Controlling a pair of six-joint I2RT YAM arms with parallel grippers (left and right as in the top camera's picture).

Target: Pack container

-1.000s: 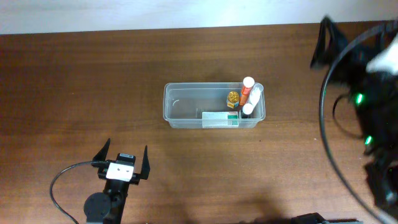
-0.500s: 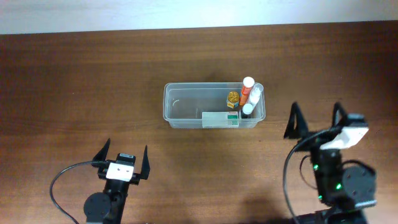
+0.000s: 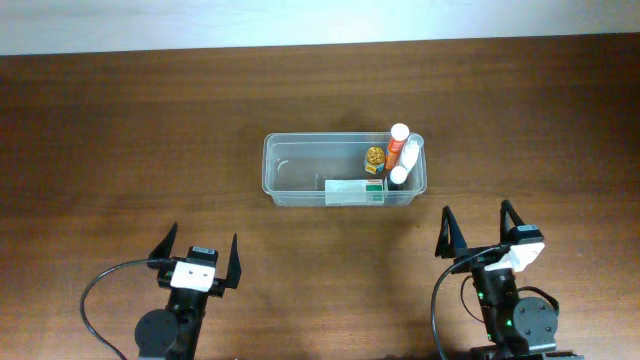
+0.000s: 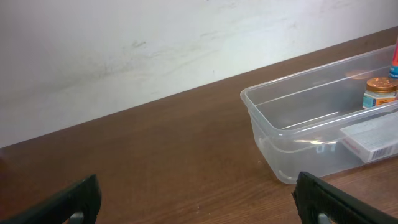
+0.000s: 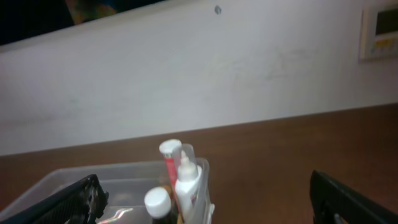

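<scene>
Bottles (image 3: 399,150) and a box (image 3: 355,191) sit packed in the container (image 3: 290,172), nothing loose on the bench (image 3: 120,120). Left jaws and right jaws hang released, empty, so packing looks finished.

Table: dark reddish-brown wooden table (image 3: 120,120), fine streaky grain running lengthwise.
Tub: clear, colourless rounded plastic tub (image 3: 300,137), pale glints on the rim.
Box: flat white cardboard box (image 3: 350,190), green at one end.
Jar: small round pale jar (image 3: 375,156), golden-orange lid.
Tube: slim orange plastic tube (image 3: 396,150), white cap.
Bottle: white plastic squeeze bottle (image 3: 411,155).
Small bottle: dark plastic bottle (image 3: 398,178), round white cap.
Arms: left end effector (image 3: 203,238) and right end effector (image 3: 476,215), black fingers, white block behind each.
Wall: off-white painted wall (image 4: 124,50), faint grey scuffs.
</scene>
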